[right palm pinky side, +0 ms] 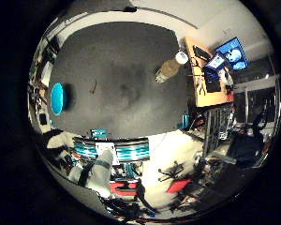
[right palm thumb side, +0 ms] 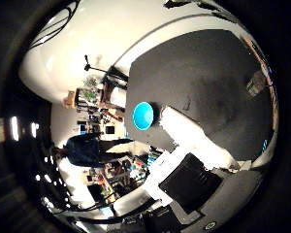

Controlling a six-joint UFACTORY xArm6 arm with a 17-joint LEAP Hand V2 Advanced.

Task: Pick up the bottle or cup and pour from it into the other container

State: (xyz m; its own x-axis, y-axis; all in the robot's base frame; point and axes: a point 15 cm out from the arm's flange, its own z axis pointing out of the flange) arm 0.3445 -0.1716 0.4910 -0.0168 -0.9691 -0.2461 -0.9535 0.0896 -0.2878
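While the robot hand point(right palm thumb side: 194, 141) hangs well above the dark table point(right palm pinky side: 117, 56) with its white fingers point(right palm pinky side: 100, 171) loosely extended and holding nothing, one bottle point(right palm pinky side: 168, 69) stands near one table edge and one blue cup point(right palm thumb side: 143, 116) sits well apart.

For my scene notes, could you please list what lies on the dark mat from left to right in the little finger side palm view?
Blue bowl → bottle.
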